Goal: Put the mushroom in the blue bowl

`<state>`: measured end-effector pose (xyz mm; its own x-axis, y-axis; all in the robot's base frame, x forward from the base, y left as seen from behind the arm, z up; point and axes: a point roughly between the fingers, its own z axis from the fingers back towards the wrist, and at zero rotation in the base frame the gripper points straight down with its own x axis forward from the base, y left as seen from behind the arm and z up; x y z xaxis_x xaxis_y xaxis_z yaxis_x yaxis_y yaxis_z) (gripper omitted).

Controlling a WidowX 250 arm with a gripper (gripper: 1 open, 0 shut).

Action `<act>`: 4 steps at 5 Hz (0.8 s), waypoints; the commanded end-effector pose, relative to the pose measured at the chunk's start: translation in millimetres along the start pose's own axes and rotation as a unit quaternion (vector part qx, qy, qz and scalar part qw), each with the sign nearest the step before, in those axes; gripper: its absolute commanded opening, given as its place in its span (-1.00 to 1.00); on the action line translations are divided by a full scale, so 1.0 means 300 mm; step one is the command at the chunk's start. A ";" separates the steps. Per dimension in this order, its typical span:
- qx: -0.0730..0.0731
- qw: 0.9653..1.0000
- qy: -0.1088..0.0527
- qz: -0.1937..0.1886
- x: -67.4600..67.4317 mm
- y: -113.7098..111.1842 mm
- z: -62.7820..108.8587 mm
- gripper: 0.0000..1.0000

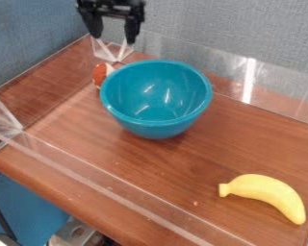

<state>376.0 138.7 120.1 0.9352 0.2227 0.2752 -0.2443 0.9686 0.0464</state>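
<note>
A yellow banana (264,198) lies at the lower right of the frame, closest to us. It rests flat on the brown wooden table (131,173), and its curved back points up and to the right. It is well apart from everything else.

A low clear wall (66,163) runs around the table. You can see through it. At the left edge it has a corner piece.

In the middle of the frame, a bit higher up, sits the bowl (157,96). It is round, deep and shiny teal-blue. It stands upright with its open side up. It is the biggest thing here. Nothing can be seen inside it.

The mushroom (100,71) is just beside the bowl, at the bowl's upper left. Only a small red-orange bit of it shows. The bowl's rim hides part of it, so I cannot tell if the two touch. The mushroom is on the table, outside the bowl.

Farthest back, at the top of the frame and a little left of middle, hangs the gripper (115,33). It is black and points down. Its two fingers are spread apart, with a gap between them, and they hold nothing. It is above the mushroom and does not touch it. Behind it is a grey-blue wall (246,29).
</note>
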 end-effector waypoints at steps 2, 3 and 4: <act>0.047 0.996 -0.028 0.075 0.139 0.054 0.010 1.00; 0.056 0.995 -0.025 0.077 0.170 0.127 -0.015 1.00; 0.065 0.994 -0.020 0.080 0.173 0.158 -0.032 1.00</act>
<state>412.2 188.1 97.8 0.8972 0.3630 0.2515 -0.4017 0.9075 0.1232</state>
